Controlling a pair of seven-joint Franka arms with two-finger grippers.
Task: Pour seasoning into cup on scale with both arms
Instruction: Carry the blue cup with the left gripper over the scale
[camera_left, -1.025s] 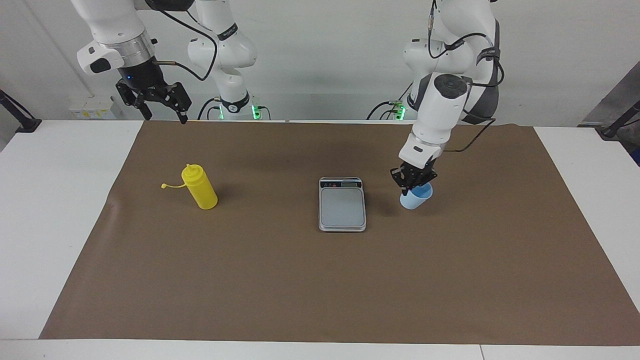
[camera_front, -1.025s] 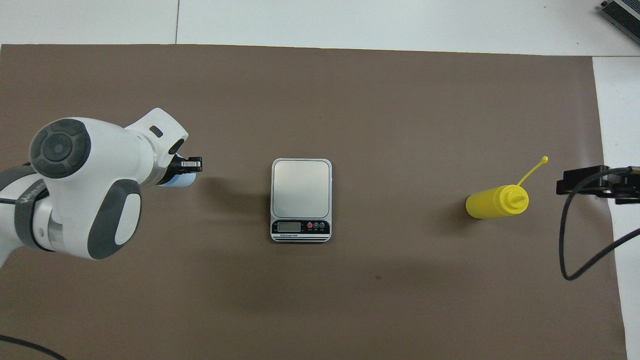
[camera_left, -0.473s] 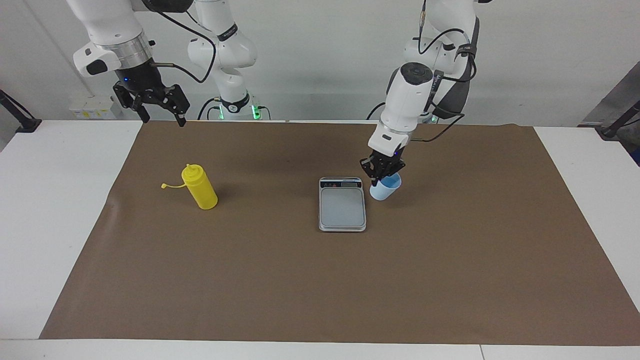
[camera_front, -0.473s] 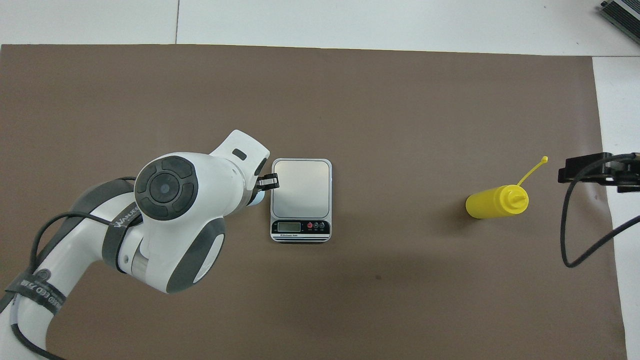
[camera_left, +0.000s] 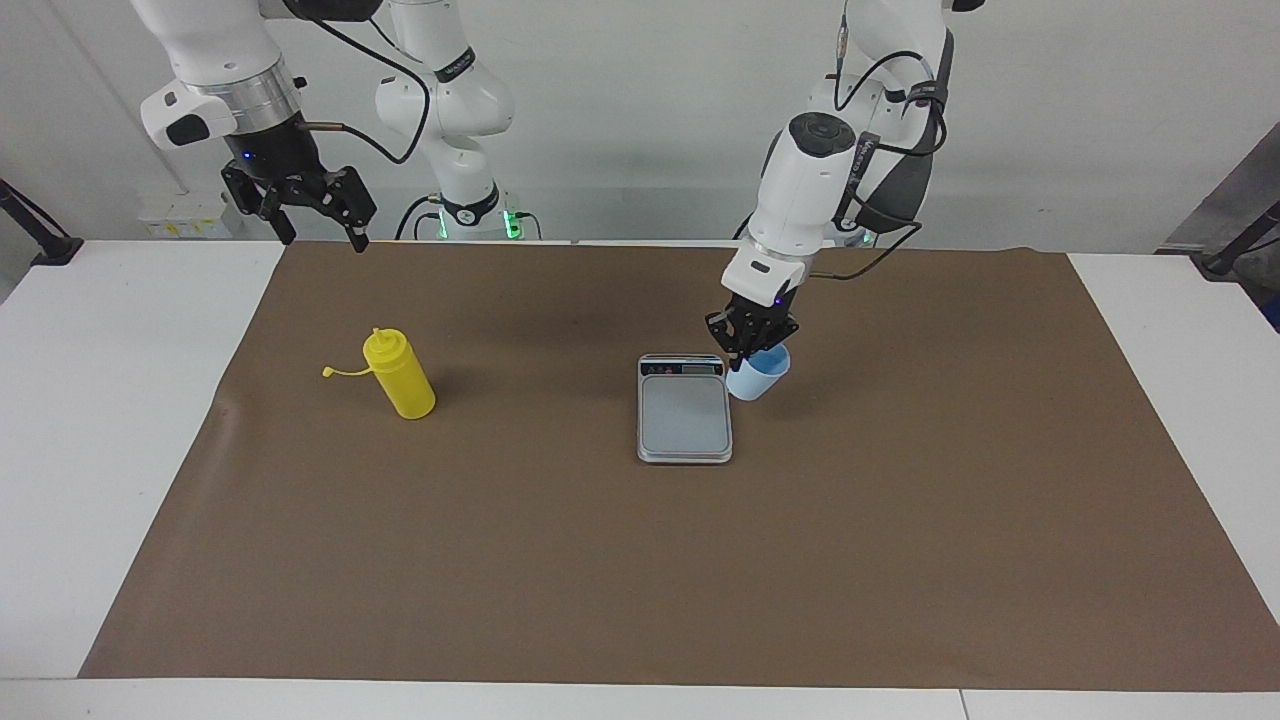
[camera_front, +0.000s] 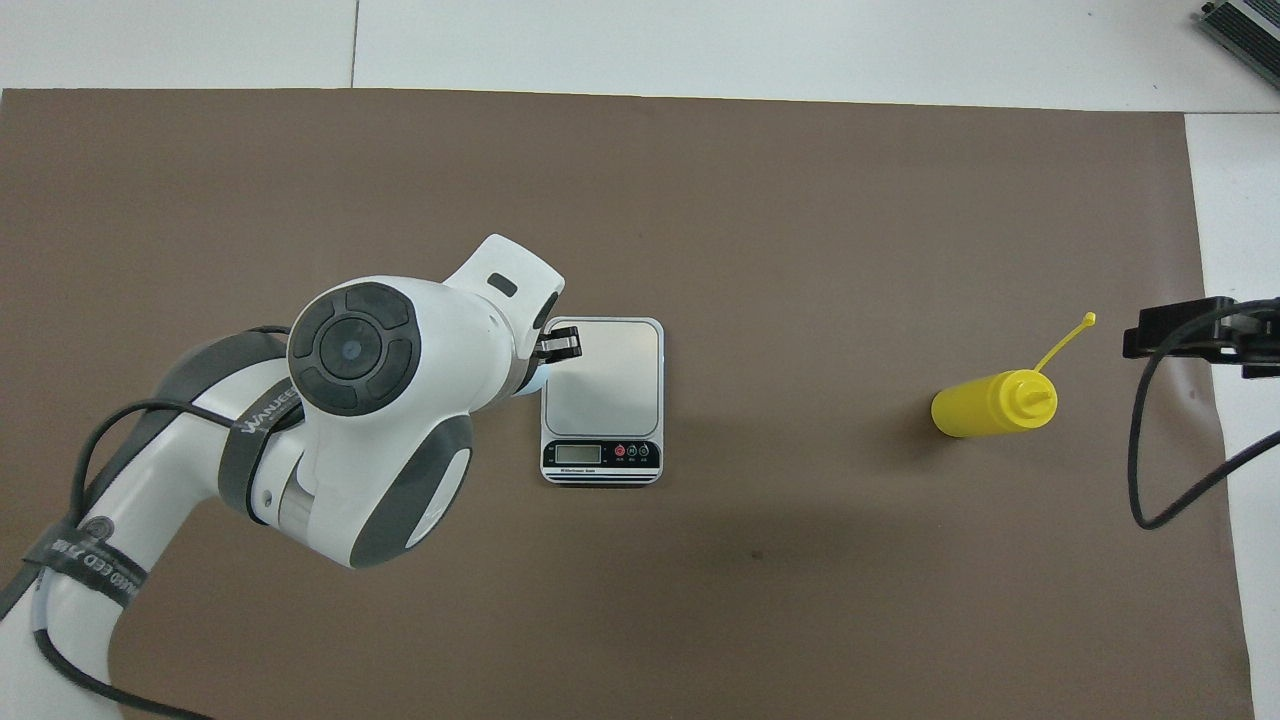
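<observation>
My left gripper is shut on the rim of the light blue cup, which hangs tilted over the mat right at the display-end corner of the silver scale. From overhead the left arm hides nearly all of the cup; the left gripper shows over the edge of the scale. The yellow seasoning bottle stands upright toward the right arm's end, its cap hanging off on a tether. My right gripper waits open, high over the mat's edge near its base. Overhead, the seasoning bottle sits beside the right gripper.
A brown mat covers the middle of the white table. The right arm's black cable loops over the mat's edge near the bottle.
My left gripper has carried the cup from the left arm's end of the mat across to the scale's edge. The right gripper has risen slightly, still open.
</observation>
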